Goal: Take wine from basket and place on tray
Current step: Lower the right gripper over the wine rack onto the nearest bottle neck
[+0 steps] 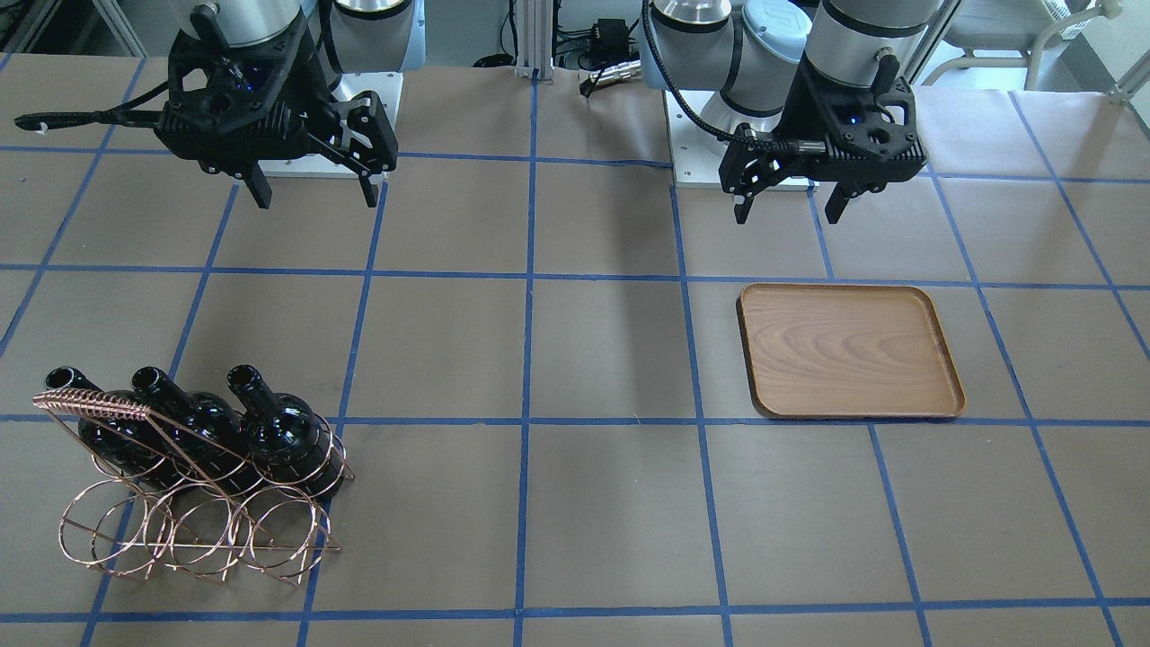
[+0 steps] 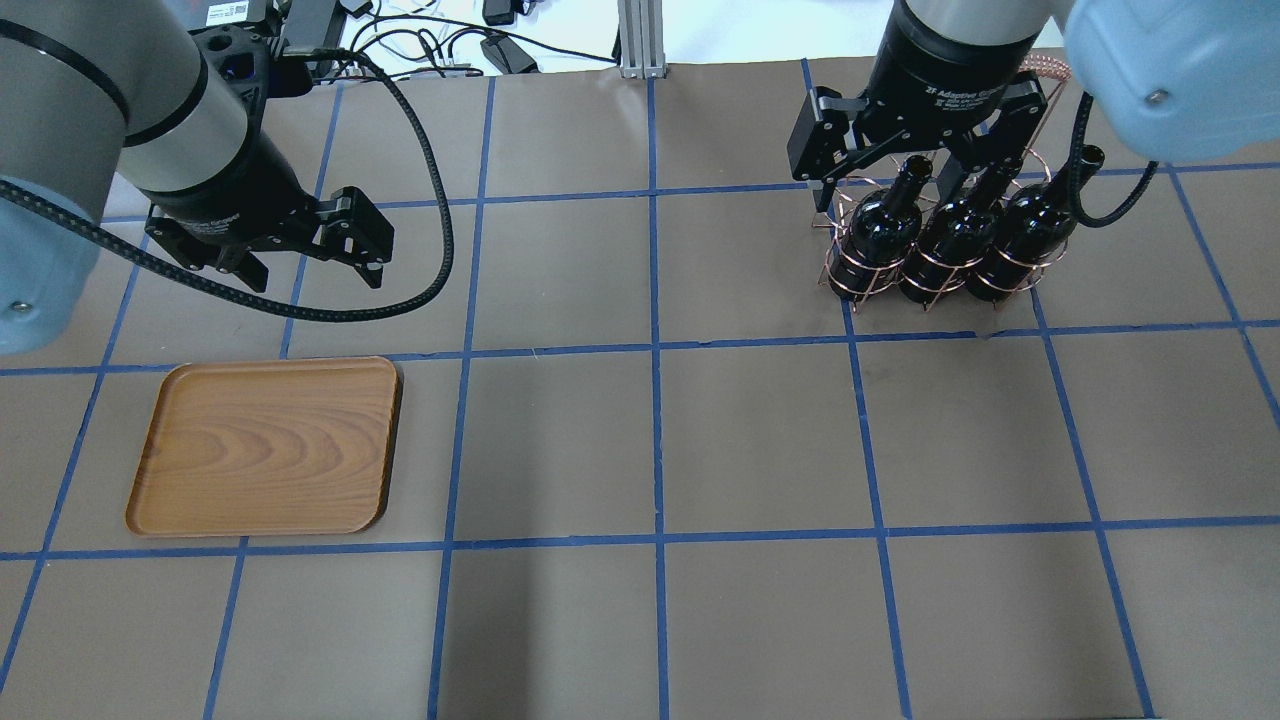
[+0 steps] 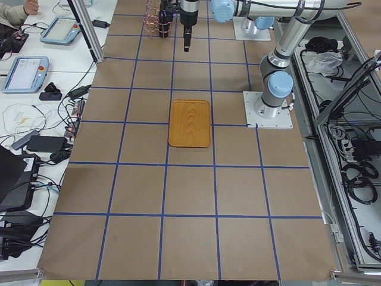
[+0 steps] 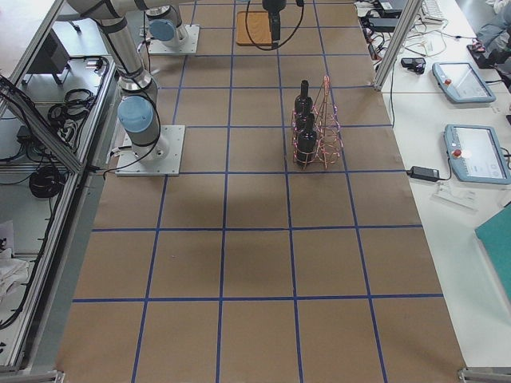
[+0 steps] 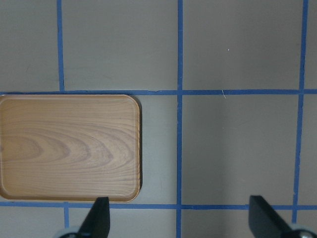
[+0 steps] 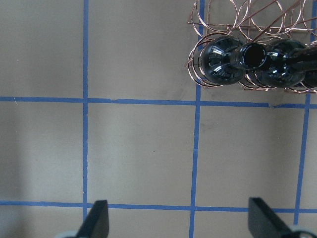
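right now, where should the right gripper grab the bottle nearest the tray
By the neck of that end bottle, coming down from above. It stands upright, rings of the basket wrap its body, and only the neck rises free.

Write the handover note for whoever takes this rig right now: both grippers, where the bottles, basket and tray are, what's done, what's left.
Left gripper: open, empty, fingers apart, hanging above the table on the robot's side of the tray.
Right gripper: open, empty, touching no bottle.
Wine bottles: all three stand side by side in the basket, on the robot's right half of the table.
Tray: on the robot's left half, nothing on it.
Done: nothing yet; no bottle is out of the basket.
Left: grasp a bottle, lift it out of its ring and set it on the tray.
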Motion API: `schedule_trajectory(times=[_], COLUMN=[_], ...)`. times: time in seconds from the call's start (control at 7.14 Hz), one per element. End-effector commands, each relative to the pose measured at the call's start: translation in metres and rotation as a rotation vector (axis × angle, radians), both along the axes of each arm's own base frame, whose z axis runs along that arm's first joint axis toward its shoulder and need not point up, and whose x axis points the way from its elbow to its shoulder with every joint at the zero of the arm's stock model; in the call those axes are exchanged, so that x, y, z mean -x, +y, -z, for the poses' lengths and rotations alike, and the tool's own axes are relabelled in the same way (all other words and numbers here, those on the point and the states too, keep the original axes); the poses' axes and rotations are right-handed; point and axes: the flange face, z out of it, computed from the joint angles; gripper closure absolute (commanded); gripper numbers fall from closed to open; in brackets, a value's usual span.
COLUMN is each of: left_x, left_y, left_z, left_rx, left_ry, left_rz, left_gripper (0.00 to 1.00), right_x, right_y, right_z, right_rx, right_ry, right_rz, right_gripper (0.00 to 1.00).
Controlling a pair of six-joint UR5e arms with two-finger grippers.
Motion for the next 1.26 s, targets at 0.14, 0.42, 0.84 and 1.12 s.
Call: schedule_trajectory(times=[0.14,0.42,0.84,1.12], left_x=[-0.001,-0.001,0.000,-0.002], left_y=[0.000,0.001,0.002,0.002], left_z=[0.000,0.001,0.001,0.000], left_rx=[0.000,-0.005,-0.003,-0.003], left_ry=[0.000,-0.003,-0.001,-0.006], left_rz=[-0.002,-0.002,-0.001,-0.003], left_gripper=[0.00,0.00,0.00,0.00], right_x=[0.005,0.027,0.132,0.156], right_y=[-0.002,-0.016,-0.066,-0.097], right_z=[0.001,0.010,0.050,0.092], right_rx=[-0.005,-0.022,-0.090,-0.109], right_ry=[-0.001,0.015,0.001,-0.001], right_rz=[0.002,0.011,0.112,0.130], right_gripper=[0.00,0.00,0.01,0.04])
